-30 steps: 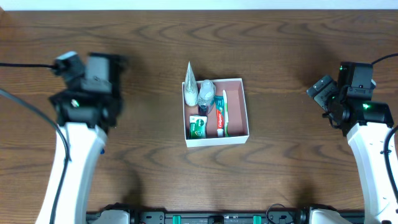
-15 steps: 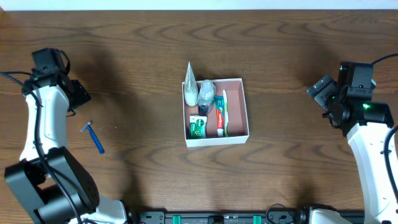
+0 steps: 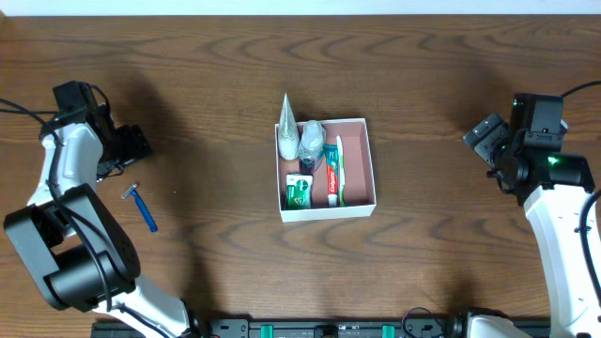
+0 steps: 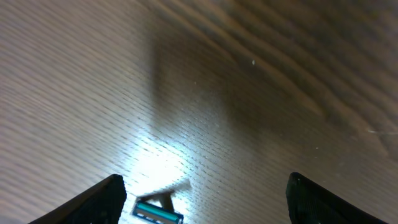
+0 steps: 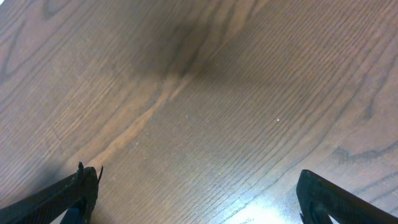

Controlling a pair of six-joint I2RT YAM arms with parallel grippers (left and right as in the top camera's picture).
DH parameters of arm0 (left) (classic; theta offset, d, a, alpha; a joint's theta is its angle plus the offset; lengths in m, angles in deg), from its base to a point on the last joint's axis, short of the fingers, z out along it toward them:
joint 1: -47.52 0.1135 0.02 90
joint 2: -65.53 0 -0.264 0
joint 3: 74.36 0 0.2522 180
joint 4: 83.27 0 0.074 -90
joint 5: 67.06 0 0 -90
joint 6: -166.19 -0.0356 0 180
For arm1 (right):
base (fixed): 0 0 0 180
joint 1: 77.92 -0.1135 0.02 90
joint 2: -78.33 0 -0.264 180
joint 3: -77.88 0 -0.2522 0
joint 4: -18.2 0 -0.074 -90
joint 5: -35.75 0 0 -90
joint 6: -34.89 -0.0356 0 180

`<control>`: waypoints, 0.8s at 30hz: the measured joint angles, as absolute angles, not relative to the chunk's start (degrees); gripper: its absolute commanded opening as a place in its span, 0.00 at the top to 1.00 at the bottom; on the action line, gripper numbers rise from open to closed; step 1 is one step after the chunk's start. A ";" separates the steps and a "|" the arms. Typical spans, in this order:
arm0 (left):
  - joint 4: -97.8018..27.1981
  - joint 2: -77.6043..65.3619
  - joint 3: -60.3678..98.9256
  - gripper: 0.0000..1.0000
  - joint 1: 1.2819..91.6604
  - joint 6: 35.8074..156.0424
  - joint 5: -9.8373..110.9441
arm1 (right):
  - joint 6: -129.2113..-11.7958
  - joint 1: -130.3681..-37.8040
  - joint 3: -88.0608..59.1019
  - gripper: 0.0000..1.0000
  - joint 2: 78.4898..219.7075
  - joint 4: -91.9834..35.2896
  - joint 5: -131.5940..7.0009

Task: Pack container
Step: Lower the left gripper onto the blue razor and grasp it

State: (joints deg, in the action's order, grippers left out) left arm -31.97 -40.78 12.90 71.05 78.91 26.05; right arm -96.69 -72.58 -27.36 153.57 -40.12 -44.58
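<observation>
The container (image 3: 329, 211) sits at the middle of the bench (image 3: 451, 75), well apart from both hands. One piece is not yet packed: the blue razor (image 3: 143, 207), lying flat on the wood just beside the left hand (image 4: 204, 186), whose fingers are spread wide and empty. The razor is thin and low and sits off toward one finger in the wrist view, so a closing grip could nudge it away or pinch only the head. The box looks light and full, so lowering the razor in could push it or tip the white tube (image 3: 285, 117) leaning over its rim. The right hand (image 5: 196, 177) is also wide and empty. Count: one container, one razor, one tube, one toothpaste (image 3: 331, 180), one toothbrush (image 3: 341, 164), one green packet (image 3: 299, 191), one clear wrapped item (image 3: 311, 139).
</observation>
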 measured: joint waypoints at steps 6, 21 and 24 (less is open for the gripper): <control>-31.66 -42.68 12.90 0.17 71.05 78.89 26.49 | -96.69 -72.58 -27.36 0.01 153.57 -40.14 -44.58; -32.23 -47.38 12.90 0.17 71.05 78.91 26.88 | -96.69 -72.58 -27.36 0.01 153.57 -40.12 -44.58; -32.36 -48.60 12.92 0.17 71.01 79.08 26.60 | -96.69 -72.58 -27.36 0.01 153.57 -40.12 -44.58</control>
